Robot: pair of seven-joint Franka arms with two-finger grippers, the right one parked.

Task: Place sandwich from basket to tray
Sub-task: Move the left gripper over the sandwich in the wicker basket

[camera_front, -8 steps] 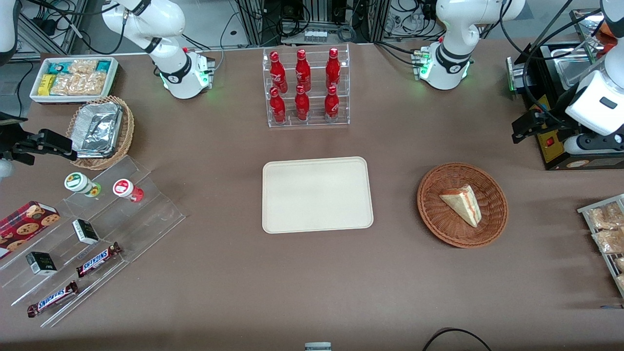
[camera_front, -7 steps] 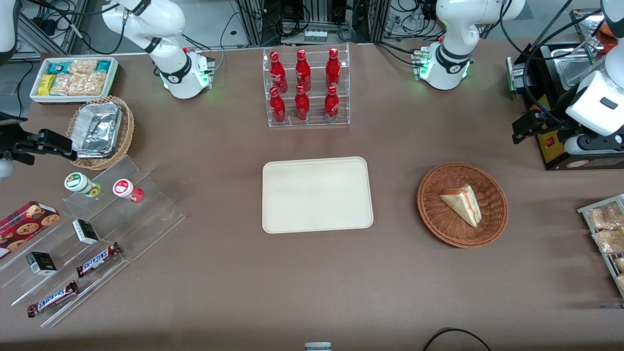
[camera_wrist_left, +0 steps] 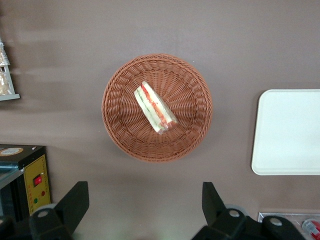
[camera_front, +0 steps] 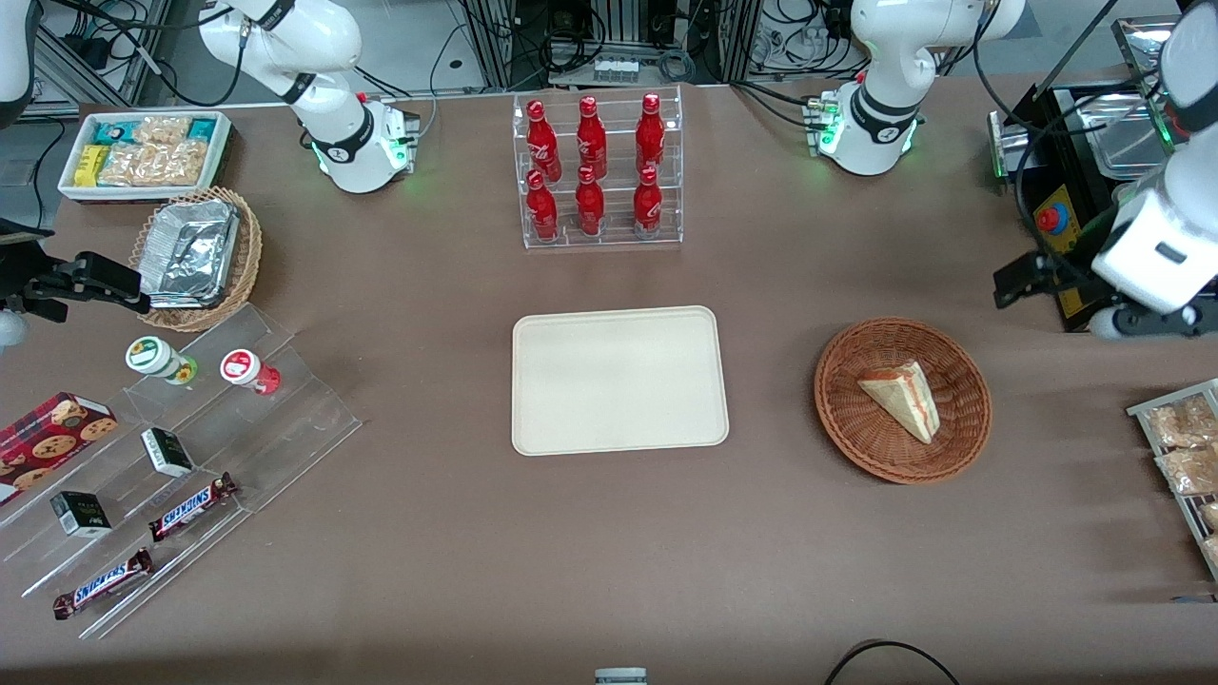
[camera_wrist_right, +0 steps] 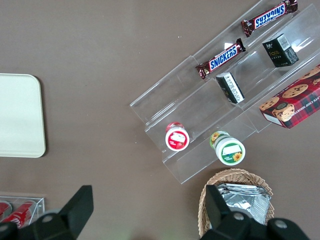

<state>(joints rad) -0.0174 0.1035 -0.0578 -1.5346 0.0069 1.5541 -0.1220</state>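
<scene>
- Gripper (camera_wrist_left: 142, 210): fingers spread wide, holding nothing, poised high above the table, well apart from the basket (camera_wrist_left: 195, 130).
- Sandwich (camera_wrist_left: 155, 108): triangular wedge lying inside the woven wicker basket; probably light, soft and crushable, best pinched gently across its flat bread faces.
- Tray (camera_front: 618, 381): smooth, cream, rounded corners, low rim, unoccupied.

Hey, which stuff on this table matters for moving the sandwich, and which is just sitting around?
Matters:
- triangular white-bread sandwich, lying in
- round reddish-brown wicker basket
- flat cream rectangular tray
- left arm's tool, open, above the table beside the basket

Sitting around:
- red bottles in clear rack
- Snickers bars
- foil trays in lighter wicker basket
</scene>
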